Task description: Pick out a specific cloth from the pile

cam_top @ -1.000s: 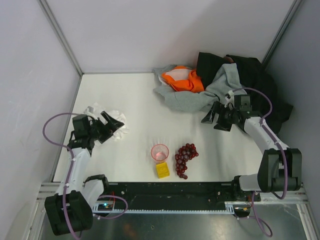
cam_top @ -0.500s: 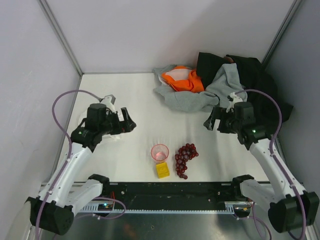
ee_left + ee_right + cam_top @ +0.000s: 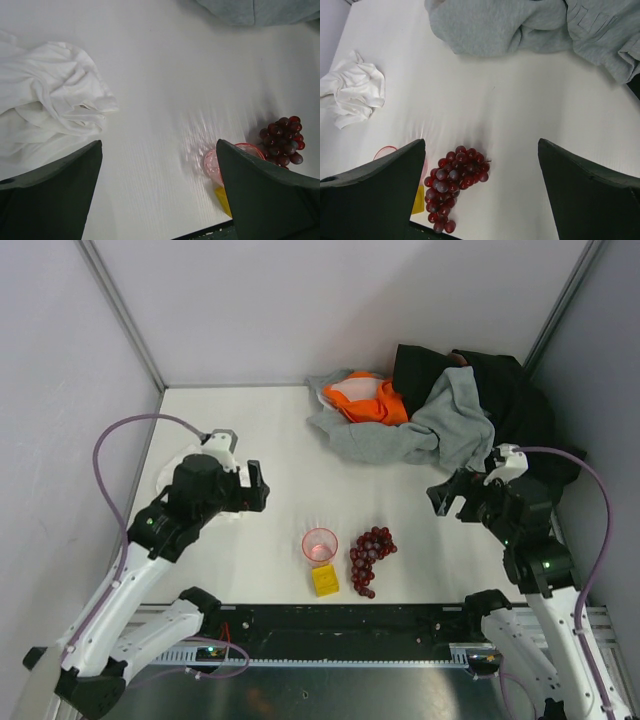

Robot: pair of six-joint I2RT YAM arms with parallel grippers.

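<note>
With the white cloth lying on the tabletop just left of the spread, empty left pincer, well away from the pile ahead of the equally spread right pincer, the picking-out looks done; next, only backing both off seems needed

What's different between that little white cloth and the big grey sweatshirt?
Colour: the white cloth is plain white, the grey sweatshirt mid grey. Size: the cloth is far smaller than the sweatshirt. Place: the cloth lies alone on the left; the sweatshirt is heaped at the far right with an orange garment and a black garment. Both are crumpled soft fabric lying unheld.
</note>
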